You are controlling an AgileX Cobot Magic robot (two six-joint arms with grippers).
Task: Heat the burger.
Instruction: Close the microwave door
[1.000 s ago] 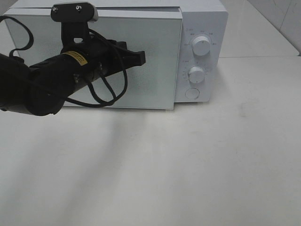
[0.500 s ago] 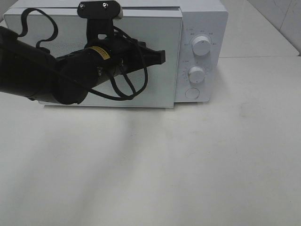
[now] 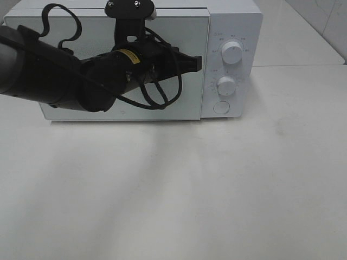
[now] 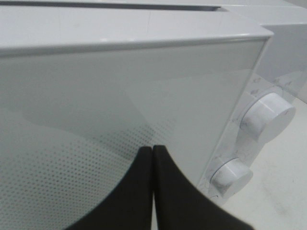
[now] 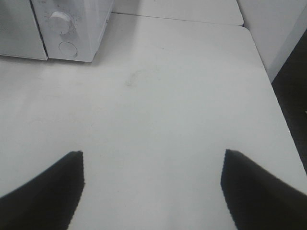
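The burger is out of view in every frame. A white microwave (image 3: 233, 21) stands at the back of the table, its frosted door (image 3: 187, 103) nearly flush with the body. My left gripper (image 3: 197, 63) is shut and empty, its black tips close against the door's right part, near the control panel. In the left wrist view the closed fingertips (image 4: 152, 149) point at the dotted door glass (image 4: 96, 105). My right gripper (image 5: 152, 152) is open and empty over the bare table, away from the microwave (image 5: 81, 28); the high view does not show it.
Two white knobs (image 3: 232, 52) (image 3: 226, 85) and a round button (image 3: 220, 107) sit on the microwave's panel. The white table (image 3: 217, 189) stretches in front. A dark gap past the table's edge (image 5: 292, 120) and a white wall show in the right wrist view.
My left arm has swept to the right along the microwave's front, and the door has swung from ajar to nearly flush. The right gripper has stayed open.
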